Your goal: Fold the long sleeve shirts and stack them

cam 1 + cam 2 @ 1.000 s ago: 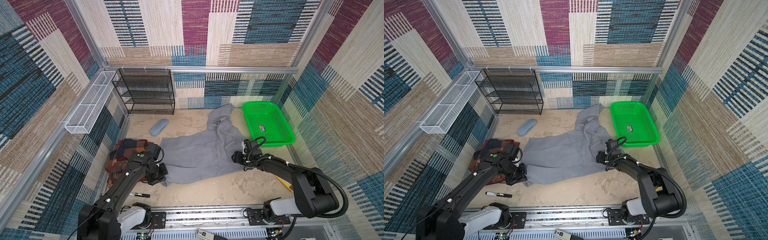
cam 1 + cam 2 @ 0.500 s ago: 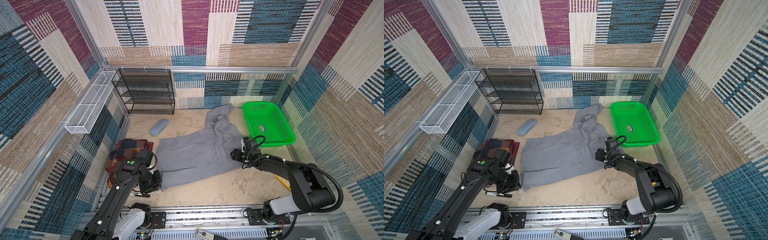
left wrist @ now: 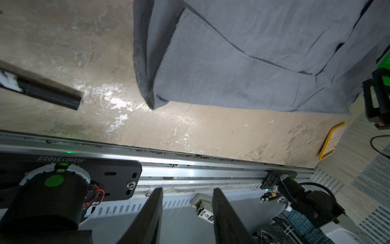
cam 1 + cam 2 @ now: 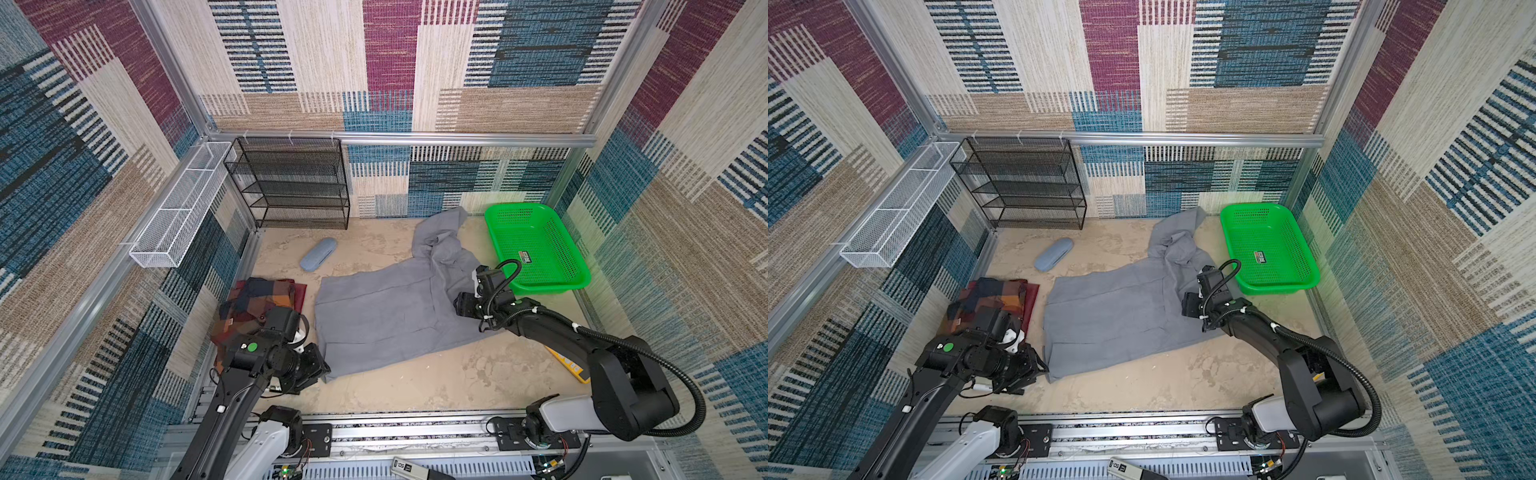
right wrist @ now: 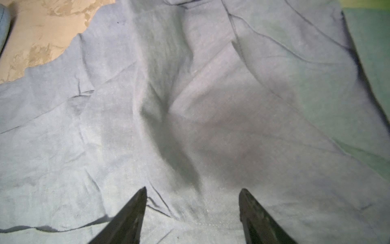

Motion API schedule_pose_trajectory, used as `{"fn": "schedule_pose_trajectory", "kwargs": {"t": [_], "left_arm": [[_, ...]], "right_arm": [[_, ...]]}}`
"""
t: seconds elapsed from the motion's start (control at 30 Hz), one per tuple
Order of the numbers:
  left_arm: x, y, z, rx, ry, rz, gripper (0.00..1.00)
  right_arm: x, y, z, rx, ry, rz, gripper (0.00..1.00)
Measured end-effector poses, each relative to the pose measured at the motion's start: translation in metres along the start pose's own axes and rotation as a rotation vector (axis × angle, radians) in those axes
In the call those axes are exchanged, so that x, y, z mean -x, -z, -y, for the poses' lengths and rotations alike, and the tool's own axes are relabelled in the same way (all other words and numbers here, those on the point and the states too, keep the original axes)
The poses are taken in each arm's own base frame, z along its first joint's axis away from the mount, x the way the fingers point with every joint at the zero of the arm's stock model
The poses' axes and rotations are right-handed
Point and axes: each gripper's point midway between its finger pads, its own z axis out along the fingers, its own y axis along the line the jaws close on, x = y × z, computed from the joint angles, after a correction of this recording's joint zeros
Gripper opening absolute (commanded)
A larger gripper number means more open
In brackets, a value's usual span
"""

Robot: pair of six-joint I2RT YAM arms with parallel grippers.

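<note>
The grey long sleeve shirt [image 4: 386, 316] [image 4: 1117, 316] lies spread on the table, one sleeve bunched toward the back. Its front-left hem corner [image 3: 152, 101] rests on the table. My left gripper [image 4: 321, 369] [image 4: 1041, 366] [image 3: 187, 191] sits just beside that corner, open, with nothing between its fingers. My right gripper [image 4: 459, 303] [image 4: 1187, 305] [image 5: 193, 191] hovers open over the shirt's right side, with grey cloth [image 5: 190, 105] filling its view. The patchwork plaid shirt [image 4: 257, 299] [image 4: 992, 299] lies folded at the left, partly hidden by my left arm.
A green basket [image 4: 536, 249] stands at the back right, a black wire rack [image 4: 291, 183] at the back and a white wire tray [image 4: 178, 208] on the left wall. A blue-grey case [image 4: 318, 253], a black marker [image 3: 42, 90] and a yellow item [image 3: 332, 141] lie on the table.
My left gripper dragged the grey shirt's hem corner left and toward the front, then opened and let it go. The shirt now lies flatter. The right arm has risen and shifted a little.
</note>
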Motion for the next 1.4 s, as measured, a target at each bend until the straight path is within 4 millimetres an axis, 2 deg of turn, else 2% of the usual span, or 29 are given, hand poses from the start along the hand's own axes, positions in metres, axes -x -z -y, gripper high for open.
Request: {"fn": "schedule_pose_trajectory", "kwargs": {"t": [0.17,0.3,0.4,0.57,0.7,0.87,0.97,1.1,1.17,1.3,1.4], "left_arm": [[0.019,-0.021,0.021,0.031,-0.062,-0.006,0.43],[0.032,-0.048,0.031,0.087,-0.093,-0.029,0.43],[0.039,-0.064,0.029,0.137,-0.100,-0.038,0.43],[0.051,-0.075,0.023,0.199,-0.118,-0.024,0.44],[0.068,-0.074,0.023,0.240,-0.141,0.000,0.44],[0.093,-0.061,0.018,0.232,-0.117,0.045,0.44],[0.103,-0.053,0.025,0.196,-0.127,0.065,0.47],[0.109,-0.043,0.050,0.102,-0.174,0.073,0.48],[0.108,-0.041,0.056,0.075,-0.184,0.071,0.48],[0.104,-0.041,0.058,0.047,-0.194,0.063,0.48],[0.093,-0.045,0.051,0.036,-0.189,0.048,0.47]], "right_arm": [[-0.006,-0.010,0.002,-0.012,0.000,-0.031,0.71],[-0.037,-0.026,0.015,-0.033,-0.018,-0.117,0.70],[-0.041,-0.027,0.007,0.006,-0.033,-0.076,0.70],[-0.065,-0.018,-0.017,0.064,-0.023,-0.071,0.70],[-0.092,-0.001,-0.027,0.097,-0.049,-0.111,0.70],[-0.109,0.024,-0.018,0.087,-0.093,-0.128,0.70],[-0.116,0.034,-0.012,0.089,-0.111,-0.130,0.69],[-0.138,0.040,-0.007,0.105,-0.130,-0.175,0.68],[-0.144,0.041,-0.005,0.105,-0.134,-0.187,0.67],[-0.151,0.046,-0.004,0.106,-0.138,-0.204,0.65],[-0.159,0.050,-0.003,0.109,-0.139,-0.218,0.65]]}}
